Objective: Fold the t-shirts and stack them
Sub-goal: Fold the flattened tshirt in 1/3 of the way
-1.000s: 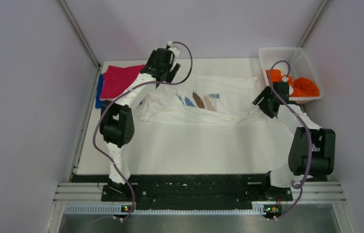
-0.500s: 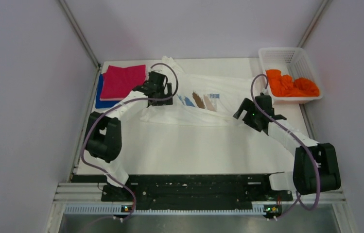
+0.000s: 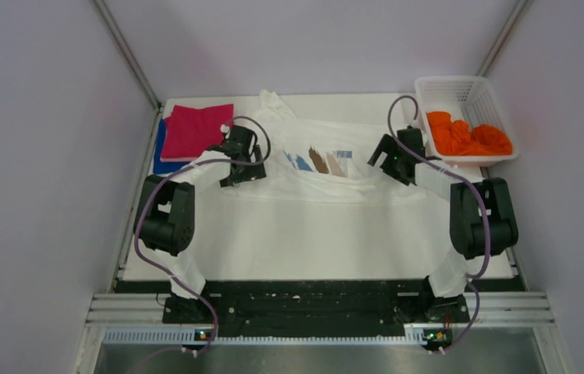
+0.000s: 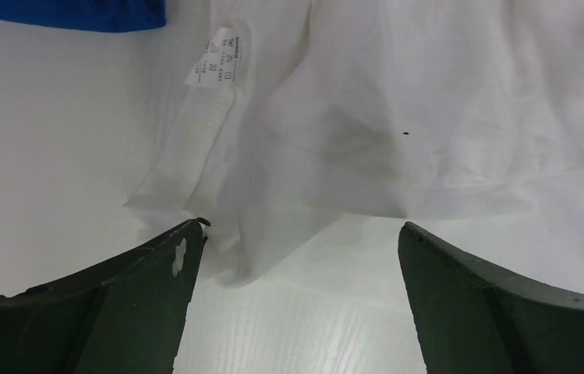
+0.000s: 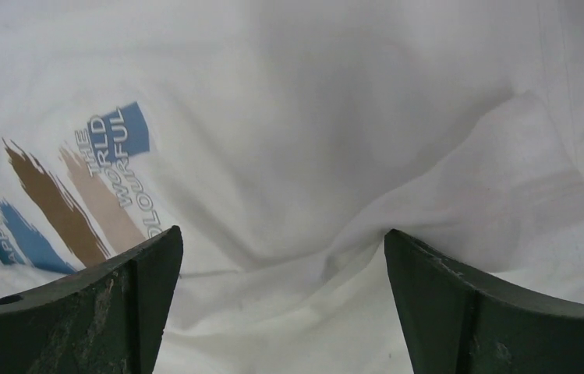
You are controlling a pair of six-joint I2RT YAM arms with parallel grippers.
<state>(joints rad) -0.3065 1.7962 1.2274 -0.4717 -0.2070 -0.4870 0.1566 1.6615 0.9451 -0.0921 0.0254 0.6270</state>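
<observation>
Both claws gape empty over the white t-shirt [image 3: 327, 183] crumpled on the bench [image 3: 312, 241]: left claw [image 4: 300, 226] just short of the edge by its label [image 4: 214, 68], right claw [image 5: 281, 231] above a ridge beside the print [image 5: 78, 187], placed, I judge, to pinch and spread it.

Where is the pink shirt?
Seen from above, the pink shirt lies folded at the far left, atop the blue shirt, near the left tool.

The white t-shirt [image 5: 335, 117] carries a print [image 5: 109, 171], left of frame, partly reading "THE …RLD", "…OURFUL" and "…APPY"; its sewn tag [image 4: 214, 68] is illegible.
</observation>
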